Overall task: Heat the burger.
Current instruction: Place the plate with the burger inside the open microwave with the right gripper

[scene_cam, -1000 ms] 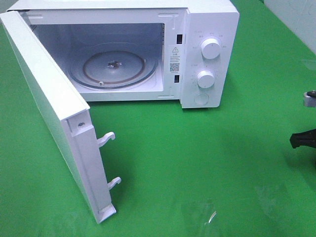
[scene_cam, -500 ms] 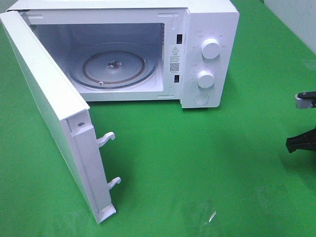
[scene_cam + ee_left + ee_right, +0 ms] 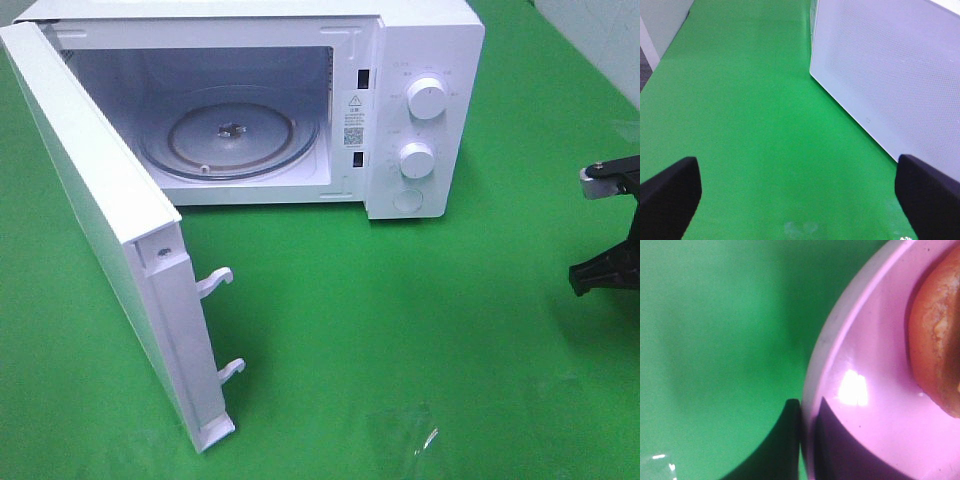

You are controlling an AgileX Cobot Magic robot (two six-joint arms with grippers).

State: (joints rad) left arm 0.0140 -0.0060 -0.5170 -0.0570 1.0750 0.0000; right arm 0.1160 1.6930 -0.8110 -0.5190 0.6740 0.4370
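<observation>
The burger (image 3: 937, 335) shows only as a piece of brown bun on a pink plate (image 3: 875, 405) in the right wrist view. My right gripper (image 3: 807, 445) is shut on the plate's rim, one finger outside it and one on the inside. In the high view only part of the right arm (image 3: 607, 265) shows at the right edge; plate and burger are out of that view. The white microwave (image 3: 420, 100) stands at the back with its door (image 3: 100, 230) swung wide open and a bare glass turntable (image 3: 230, 130). My left gripper (image 3: 800, 200) is open, holding nothing, beside the door's outer face (image 3: 890, 75).
Green cloth (image 3: 400, 320) covers the table. The open door juts toward the front left, with two latch hooks (image 3: 215, 282) on its edge. Two knobs (image 3: 427, 100) sit on the microwave's right panel. A pale wall (image 3: 600, 30) lies at the back right.
The right arm has come a little further into the high view from the right edge, moving left. The microwave and left gripper have not moved.
</observation>
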